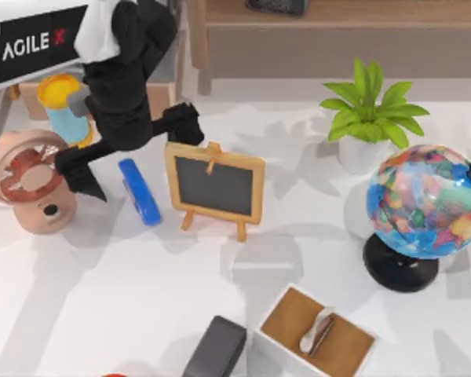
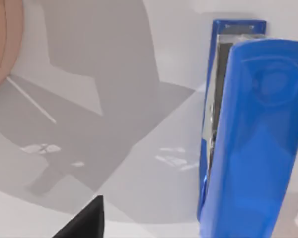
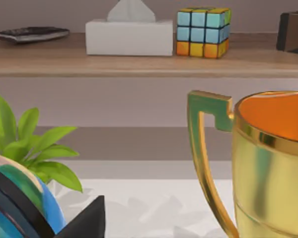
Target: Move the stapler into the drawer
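The left gripper (image 1: 110,161) is hanging beside the stapler (image 1: 139,191) with jaws wide; it risks bumping the chalkboard (image 1: 214,185) (standing just beside).

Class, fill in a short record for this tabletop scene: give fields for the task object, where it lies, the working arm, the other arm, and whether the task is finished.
Task object: glossy bright blue elongated stapler
Position: lying flat on the white table, between the round pink fan and the small wooden-framed chalkboard
Working arm: left gripper just beside the stapler, toward the fan, not holding it
Other arm: right arm parked near the globe and green potted plant
Task status: not done; stapler on the table
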You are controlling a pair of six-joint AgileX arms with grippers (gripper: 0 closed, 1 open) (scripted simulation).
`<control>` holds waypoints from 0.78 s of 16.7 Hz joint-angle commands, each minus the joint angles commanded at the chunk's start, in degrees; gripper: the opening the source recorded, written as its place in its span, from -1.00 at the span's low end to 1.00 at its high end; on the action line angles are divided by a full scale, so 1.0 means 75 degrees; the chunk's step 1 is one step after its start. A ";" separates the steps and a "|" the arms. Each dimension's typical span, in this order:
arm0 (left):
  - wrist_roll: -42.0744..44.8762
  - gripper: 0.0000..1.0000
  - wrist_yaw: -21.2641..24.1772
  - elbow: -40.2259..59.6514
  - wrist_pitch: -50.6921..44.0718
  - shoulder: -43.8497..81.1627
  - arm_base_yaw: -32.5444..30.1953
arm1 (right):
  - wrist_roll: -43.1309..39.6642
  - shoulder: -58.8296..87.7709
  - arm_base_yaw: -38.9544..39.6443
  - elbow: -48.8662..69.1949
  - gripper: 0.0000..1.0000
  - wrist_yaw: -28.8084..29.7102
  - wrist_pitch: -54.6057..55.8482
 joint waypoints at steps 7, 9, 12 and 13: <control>-0.0092 1.00 0.0025 -0.0079 0.0554 0.0436 -0.0081 | 0.0000 0.0000 0.0000 0.0000 1.00 0.0000 0.0000; -0.0041 1.00 0.0015 -0.0344 0.0923 0.0562 -0.0024 | 0.0000 0.0000 0.0000 0.0000 1.00 0.0000 0.0000; 0.0019 1.00 0.0005 -0.0750 0.1249 0.0500 0.0016 | 0.0000 0.0000 0.0000 0.0000 1.00 0.0000 0.0000; 0.0022 1.00 0.0005 -0.0777 0.1266 0.0489 0.0016 | 0.0000 0.0000 0.0000 0.0000 1.00 0.0000 0.0000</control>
